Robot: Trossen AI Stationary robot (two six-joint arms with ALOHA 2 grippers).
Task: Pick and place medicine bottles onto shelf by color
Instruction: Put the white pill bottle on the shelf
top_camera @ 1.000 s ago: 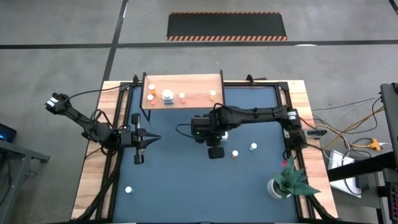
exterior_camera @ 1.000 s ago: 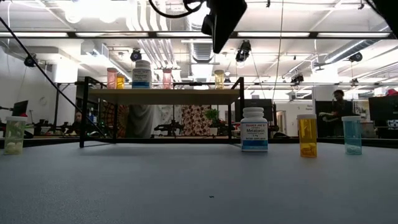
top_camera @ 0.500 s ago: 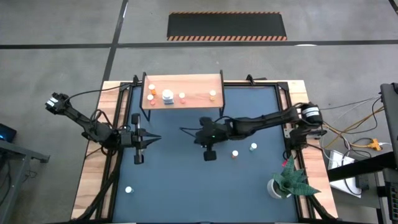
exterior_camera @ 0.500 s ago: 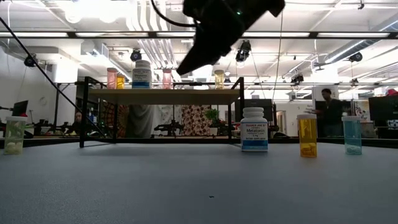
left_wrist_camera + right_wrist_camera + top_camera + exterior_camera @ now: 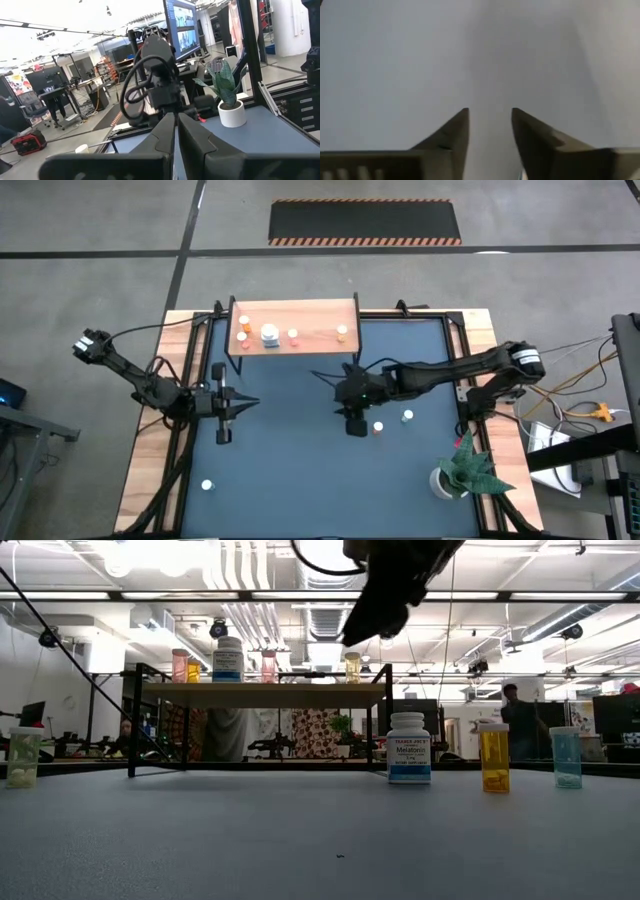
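The shelf point(image 5: 295, 330) stands at the far side with several bottles on its board point(image 5: 262, 693). On the dark mat stand a white labelled bottle point(image 5: 408, 748), an orange bottle point(image 5: 377, 428) point(image 5: 494, 757), a bluish bottle point(image 5: 407, 416) point(image 5: 565, 757) and a greenish bottle point(image 5: 207, 485) point(image 5: 23, 757) at the near left. My right gripper point(image 5: 355, 408) point(image 5: 490, 111) is open and empty, high above the mat point(image 5: 385, 600), beside the orange bottle. In the high view its arm hides the white labelled bottle. My left gripper point(image 5: 240, 405) point(image 5: 175, 122) is shut and empty at the left.
A white pot with a green plant point(image 5: 455, 473) stands at the near right corner. Black frame rails point(image 5: 185, 430) run along the mat's sides. Cables lie past the table's right edge. A person point(image 5: 512, 725) stands in the room behind.
My right arm has swung its elbow out toward the table's right edge. Its gripper has stayed high above the mat, gone a little left, then right toward the orange bottle, and turned about. The bottles have not moved.
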